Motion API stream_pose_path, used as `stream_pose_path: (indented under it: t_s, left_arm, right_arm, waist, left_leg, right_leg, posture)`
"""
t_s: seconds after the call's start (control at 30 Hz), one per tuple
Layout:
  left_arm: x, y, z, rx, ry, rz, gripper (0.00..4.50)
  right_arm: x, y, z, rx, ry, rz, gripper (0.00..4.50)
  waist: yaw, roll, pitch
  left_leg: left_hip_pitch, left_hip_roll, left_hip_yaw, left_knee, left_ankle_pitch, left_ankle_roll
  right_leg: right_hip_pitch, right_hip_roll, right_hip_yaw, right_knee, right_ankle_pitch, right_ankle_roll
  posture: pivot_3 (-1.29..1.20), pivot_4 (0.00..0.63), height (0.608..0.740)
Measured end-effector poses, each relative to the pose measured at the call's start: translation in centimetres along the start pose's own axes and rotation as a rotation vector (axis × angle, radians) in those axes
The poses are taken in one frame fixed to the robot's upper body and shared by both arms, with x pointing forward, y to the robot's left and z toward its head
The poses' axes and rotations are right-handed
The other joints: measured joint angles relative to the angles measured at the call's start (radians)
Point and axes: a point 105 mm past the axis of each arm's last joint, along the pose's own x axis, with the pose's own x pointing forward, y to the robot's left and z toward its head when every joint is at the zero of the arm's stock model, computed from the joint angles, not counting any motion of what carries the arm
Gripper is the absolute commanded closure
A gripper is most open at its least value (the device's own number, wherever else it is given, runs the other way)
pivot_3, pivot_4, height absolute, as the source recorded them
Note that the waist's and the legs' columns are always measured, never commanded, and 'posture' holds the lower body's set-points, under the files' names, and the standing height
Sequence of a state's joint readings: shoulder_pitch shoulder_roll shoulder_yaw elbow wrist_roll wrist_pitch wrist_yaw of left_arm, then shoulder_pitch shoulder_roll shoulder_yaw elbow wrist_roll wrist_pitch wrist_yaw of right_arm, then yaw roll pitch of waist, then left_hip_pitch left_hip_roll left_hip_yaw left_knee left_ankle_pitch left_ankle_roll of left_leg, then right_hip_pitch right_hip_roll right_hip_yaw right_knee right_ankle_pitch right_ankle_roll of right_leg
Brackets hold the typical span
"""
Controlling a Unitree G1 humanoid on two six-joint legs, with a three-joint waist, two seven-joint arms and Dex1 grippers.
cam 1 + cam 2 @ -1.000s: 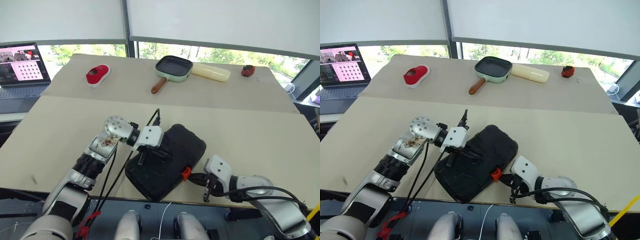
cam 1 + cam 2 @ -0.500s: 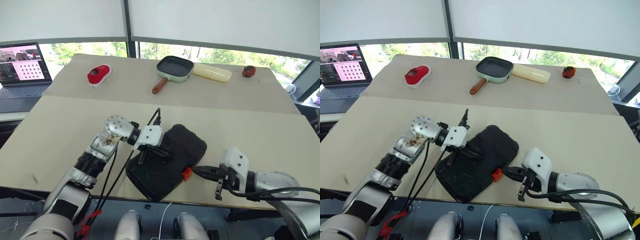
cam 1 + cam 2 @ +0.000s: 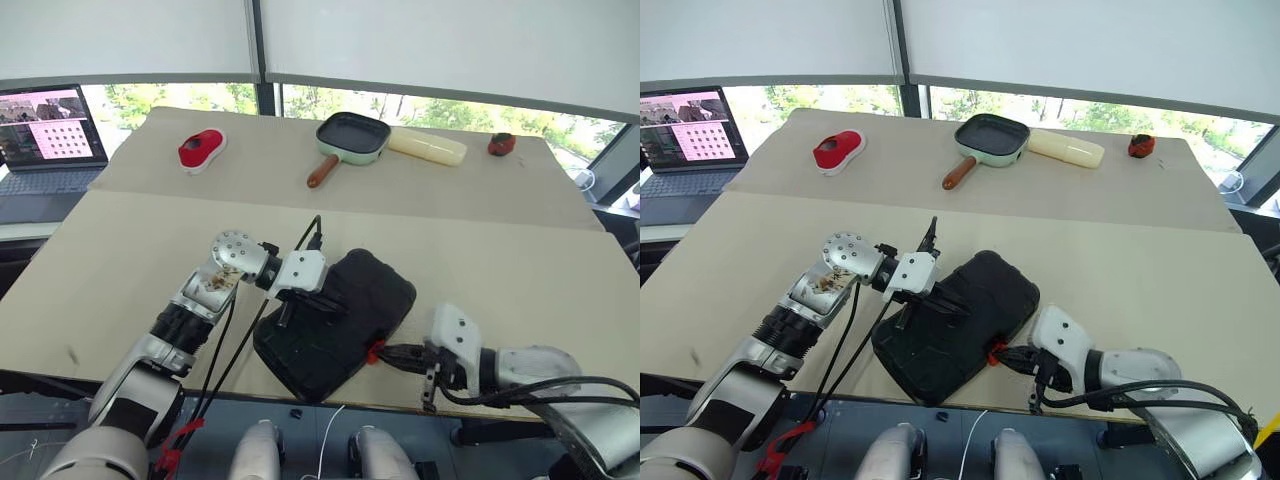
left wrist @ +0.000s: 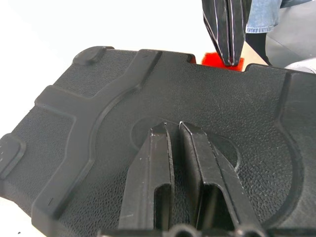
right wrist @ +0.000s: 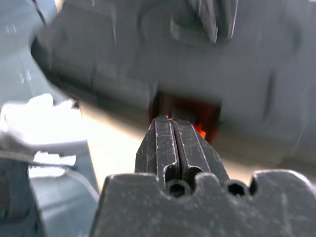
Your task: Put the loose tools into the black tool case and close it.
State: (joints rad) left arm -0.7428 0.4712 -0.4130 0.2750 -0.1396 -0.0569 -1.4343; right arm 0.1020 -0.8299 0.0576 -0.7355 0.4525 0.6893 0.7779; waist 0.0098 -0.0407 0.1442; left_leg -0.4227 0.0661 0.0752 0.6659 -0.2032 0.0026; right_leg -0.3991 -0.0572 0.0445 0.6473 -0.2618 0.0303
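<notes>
On the tan table by the windows — shut black tool case, both pincers clenched empty.

Daylight coming through the far windows, table lying evenly bright, right wrist view smearing with blur, left wrist background glaring white

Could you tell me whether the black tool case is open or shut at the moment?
Shut: the black tool case lies flat with its lid down, the left gripper resting on the lid. Whether the orange latch is fastened, cannot tell.
</notes>
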Motion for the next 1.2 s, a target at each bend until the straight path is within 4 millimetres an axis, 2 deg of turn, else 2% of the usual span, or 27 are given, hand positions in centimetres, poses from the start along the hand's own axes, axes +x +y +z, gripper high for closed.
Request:
stream_pose_path:
  t_s: [0.13, 0.27, 0.4, 0.6, 0.93, 1.03, 1.2]
  left_arm:
    - [0.0, 0.0, 0.0, 0.004, 0.001, 0.004, 4.05]
    - [0.0, 0.0, 0.0, 0.006, -0.001, 0.005, 4.05]
    - [0.0, 0.0, -0.1, 0.006, 0.0, 0.007, 4.05]
    - [0.0, 0.1, -0.1, 0.019, 0.002, 0.006, 4.05]
    - [0.3, 0.2, 0.2, 0.036, 0.006, 0.003, 4.05]
    - [0.4, 0.2, 0.2, 0.039, 0.005, 0.003, 4.05]
    - [0.5, 0.2, 0.3, 0.042, 0.001, 0.005, 4.05]
  right_arm:
    - [-0.6, -0.3, 0.0, 0.009, 0.0, -0.022, 4.5]
    - [-1.5, -0.3, 1.1, 0.048, -0.066, -0.039, 4.5]
    - [-2.2, 0.3, -0.3, 0.1, -0.012, -0.037, 4.5]
    - [-0.8, 1.1, -2.3, 0.123, 0.059, 0.003, 4.5]
    - [2.8, -0.9, -2.4, 0.103, 0.032, -0.018, 4.5]
    - [2.9, -1.1, -1.7, 0.116, 0.004, -0.017, 4.5]
    - [1.8, -1.4, -0.7, 0.161, -0.007, -0.032, 4.5]
  waist:
    - [0.0, 0.0, 0.0]
    - [0.0, 0.0, 0.0]
    - [0.001, 0.0, 0.0]
    - [0.0, 0.0, 0.0]
    - [0.001, 0.0, 0.0]
    - [-0.004, 0.0, 0.0]
    - [-0.012, 0.0, 0.0]
  left_leg:
    - [0.0, 0.0, 0.0, 0.0, 0.0, 0.0]
    - [0.0, 0.0, 0.0, 0.0, 0.0, 0.0]
    - [0.0, 0.0, 0.0, 0.0, 0.0, 0.0]
    - [0.0, 0.0, 0.0, 0.0, 0.0, 0.0]
    - [-0.001, 0.0, 0.0, 0.0, 0.0, 0.0]
    - [-0.001, 0.0, 0.0, 0.0, 0.0, 0.0]
    - [-0.002, 0.001, 0.0, 0.0, 0.0, 0.0]
  right_leg:
    - [0.0, 0.0, 0.0, 0.0, 0.0, 0.0]
    - [0.0, 0.0, 0.0, 0.0, 0.0, 0.0]
    - [0.001, 0.0, 0.0, -0.001, 0.0, 0.0]
    - [0.0, 0.0, 0.0, -0.001, -0.001, 0.002]
    - [-0.001, 0.0, 0.0, -0.001, -0.001, 0.001]
    - [-0.002, 0.001, 0.0, 0.0, 0.0, 0.0]
    - [-0.003, 0.001, 0.0, 0.0, 0.0, 0.0]
  posture:
    - [0.0, 0.15, 0.74]
    - [0.0, 0.15, 0.74]
    - [0.0, 0.15, 0.74]
    - [0.0, 0.15, 0.74]
    - [0.0, 0.15, 0.74]
    - [0.0, 0.15, 0.74]
    - [0.0, 0.15, 0.74]
